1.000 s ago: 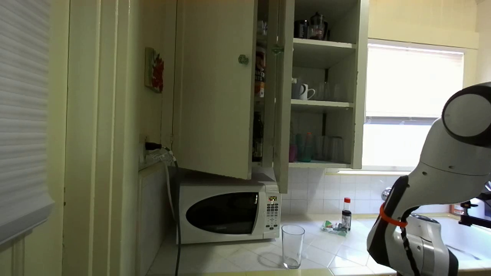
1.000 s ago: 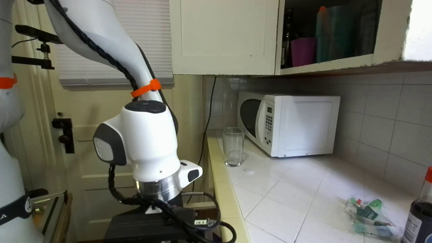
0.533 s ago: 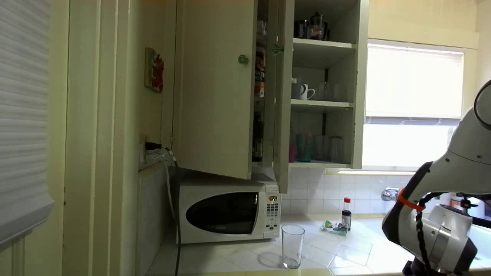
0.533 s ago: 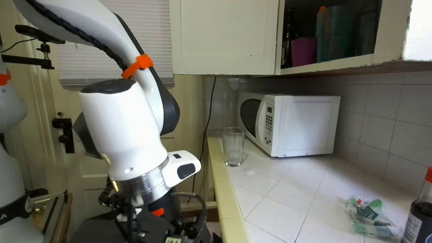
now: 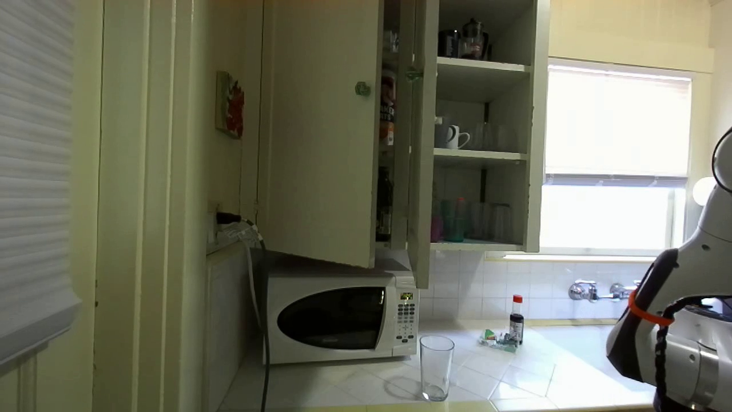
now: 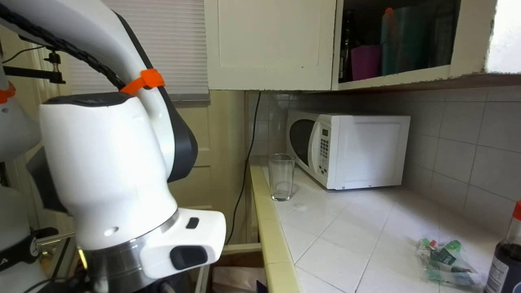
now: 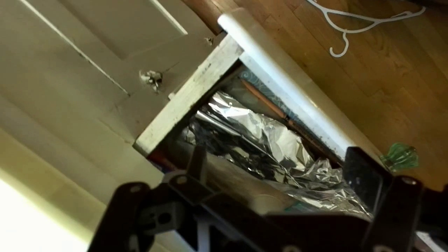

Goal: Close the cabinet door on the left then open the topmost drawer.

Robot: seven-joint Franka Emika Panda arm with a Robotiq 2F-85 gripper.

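Where the left cabinet door [image 5: 320, 137] hangs: ajar above the microwave [image 5: 343, 320], goods [image 5: 388, 109] showing in the gap; if this is the door meant, I judge its closing undone.
Second door [image 5: 423, 160], next along: swung wide, shelves [image 5: 483, 64] exposed beside it.
Worktop [image 5: 474, 372]: glass [image 5: 436, 369] upright near the front edge.
Arm [image 5: 695, 266]: far right in an exterior view, its jaws out of that frame.
Jaws, wrist view: spread, pinching nothing that I can see.
Topmost drawer [image 7: 301, 91], as I take it: pulled out, so I count that part as done, or nearly; it seems to lie beneath the jaws, foil [image 7: 252, 119] showing between the fingers [image 7: 365, 178].
Green knob [image 7: 400, 157] on its front: just past the finger at the right; whether they touch, I cannot tell.
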